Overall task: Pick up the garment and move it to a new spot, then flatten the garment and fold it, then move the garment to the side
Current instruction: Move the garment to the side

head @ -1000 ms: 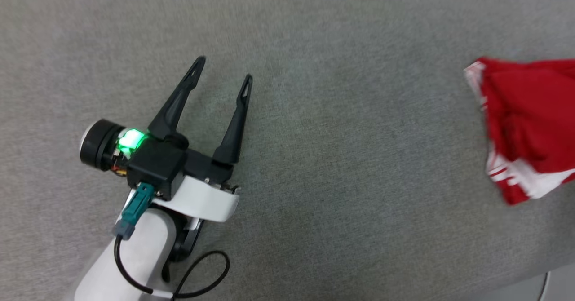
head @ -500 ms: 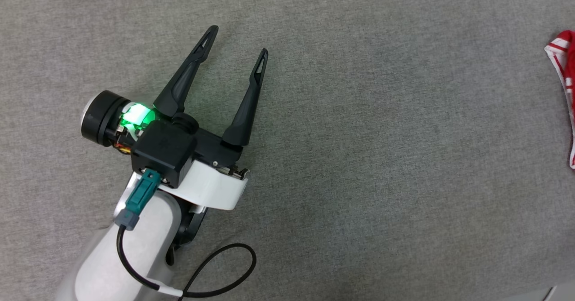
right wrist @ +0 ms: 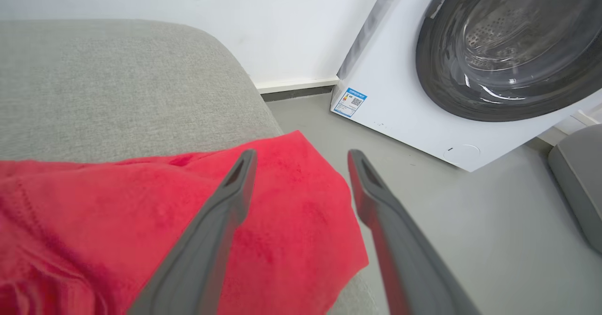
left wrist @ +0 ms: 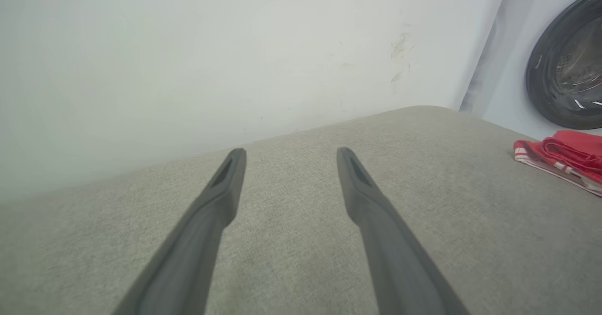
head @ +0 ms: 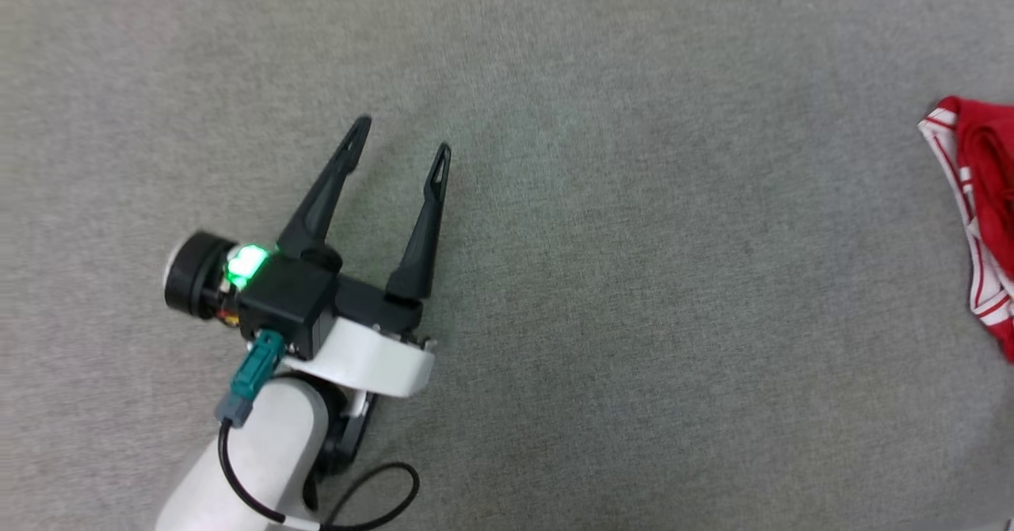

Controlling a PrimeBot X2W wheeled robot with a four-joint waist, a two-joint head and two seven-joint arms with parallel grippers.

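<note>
Head view shows you the garment [head: 985, 198] at the frame's right edge, on the grey cushion [head: 634, 277]. Your left gripper [head: 403, 134] and right gripper [right wrist: 302, 154] gape wide, empty. The side move looks done, with little left.

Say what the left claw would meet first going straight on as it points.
Probably the white wall behind the grey cushion; the open left claw points low across bare cushion, so it may graze that first. The garment lies off to the side.

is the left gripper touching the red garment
Apart. The head view shows the left gripper open over grey cushion, with the garment far off at the right edge.
</note>
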